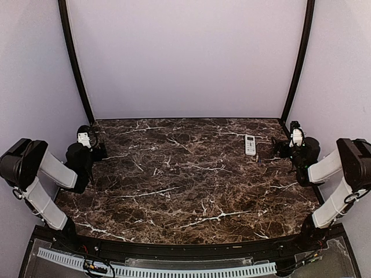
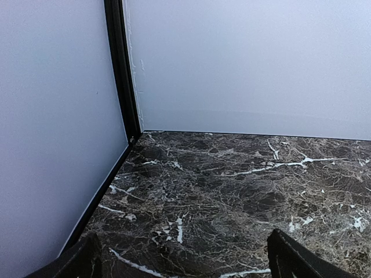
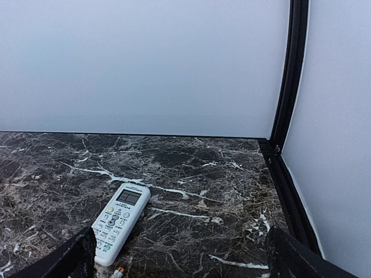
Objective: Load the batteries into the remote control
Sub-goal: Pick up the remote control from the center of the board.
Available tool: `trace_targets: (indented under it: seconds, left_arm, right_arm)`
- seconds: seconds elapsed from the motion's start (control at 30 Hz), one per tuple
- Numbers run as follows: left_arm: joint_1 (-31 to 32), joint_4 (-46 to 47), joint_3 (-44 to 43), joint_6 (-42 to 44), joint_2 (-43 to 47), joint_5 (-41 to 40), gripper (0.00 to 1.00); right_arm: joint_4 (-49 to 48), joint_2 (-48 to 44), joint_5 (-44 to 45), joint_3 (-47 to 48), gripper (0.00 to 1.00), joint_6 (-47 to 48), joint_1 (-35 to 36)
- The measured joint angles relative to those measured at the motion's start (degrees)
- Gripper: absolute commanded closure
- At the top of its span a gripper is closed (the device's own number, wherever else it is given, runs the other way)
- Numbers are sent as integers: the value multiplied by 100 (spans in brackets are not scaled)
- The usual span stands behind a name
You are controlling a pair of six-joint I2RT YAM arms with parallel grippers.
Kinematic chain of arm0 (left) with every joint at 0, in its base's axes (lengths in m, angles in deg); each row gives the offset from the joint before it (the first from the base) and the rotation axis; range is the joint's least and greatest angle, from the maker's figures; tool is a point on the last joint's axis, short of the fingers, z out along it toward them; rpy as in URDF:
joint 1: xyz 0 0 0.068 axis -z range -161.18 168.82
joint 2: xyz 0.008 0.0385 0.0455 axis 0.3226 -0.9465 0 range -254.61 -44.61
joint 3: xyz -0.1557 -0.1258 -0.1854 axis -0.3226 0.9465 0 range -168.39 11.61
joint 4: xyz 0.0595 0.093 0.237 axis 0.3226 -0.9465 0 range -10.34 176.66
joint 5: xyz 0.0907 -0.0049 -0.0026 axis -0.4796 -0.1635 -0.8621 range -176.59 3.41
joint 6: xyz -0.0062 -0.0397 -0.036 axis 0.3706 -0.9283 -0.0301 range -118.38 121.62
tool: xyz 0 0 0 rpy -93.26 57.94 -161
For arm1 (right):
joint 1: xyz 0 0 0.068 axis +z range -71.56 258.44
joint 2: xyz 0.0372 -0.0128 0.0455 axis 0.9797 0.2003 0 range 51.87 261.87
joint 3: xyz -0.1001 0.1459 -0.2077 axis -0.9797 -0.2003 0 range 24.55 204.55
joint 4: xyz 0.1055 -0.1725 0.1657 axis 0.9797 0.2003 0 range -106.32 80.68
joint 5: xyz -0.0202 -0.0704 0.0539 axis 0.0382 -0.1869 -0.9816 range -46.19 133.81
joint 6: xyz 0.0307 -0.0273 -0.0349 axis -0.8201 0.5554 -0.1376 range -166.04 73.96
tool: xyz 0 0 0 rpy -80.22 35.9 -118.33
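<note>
White remote control, face-up at upper right; left fingers and right fingers released; next move, likely: reach, flip it.

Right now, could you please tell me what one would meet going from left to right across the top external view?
Left arm's fingers → remote control → right arm's fingers.

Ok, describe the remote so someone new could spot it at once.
Look at the dark marble table and go toward its far right corner. The remote control lies flat there, buttons up, display end toward the back wall. It is the only slim white handset on the dark stone.
</note>
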Motion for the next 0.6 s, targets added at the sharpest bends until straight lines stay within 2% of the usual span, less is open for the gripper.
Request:
trace_targets:
  seconds: [0.3,0.4,0.5,0.53,0.6]
  left_arm:
    - [-9,-4,0,-2,0,24,1]
    - [-111,-92,-4,-26,0,181,1]
    - [-227,-348,-83,-116,24,236,1]
    - [-236,-544,-164,-125,76,236,1]
    - [-197,-1515,-697,-138,260,28,1]
  right_arm:
    - [42,-20,-7,7,1,0,0]
    - [892,-455,61,203,2,-24,0]
    - [2059,-1108,55,874,8,-179,0]
    - [2387,-1274,-66,1152,10,-275,0]
    - [2889,-1473,-404,1602,12,-439,-2]
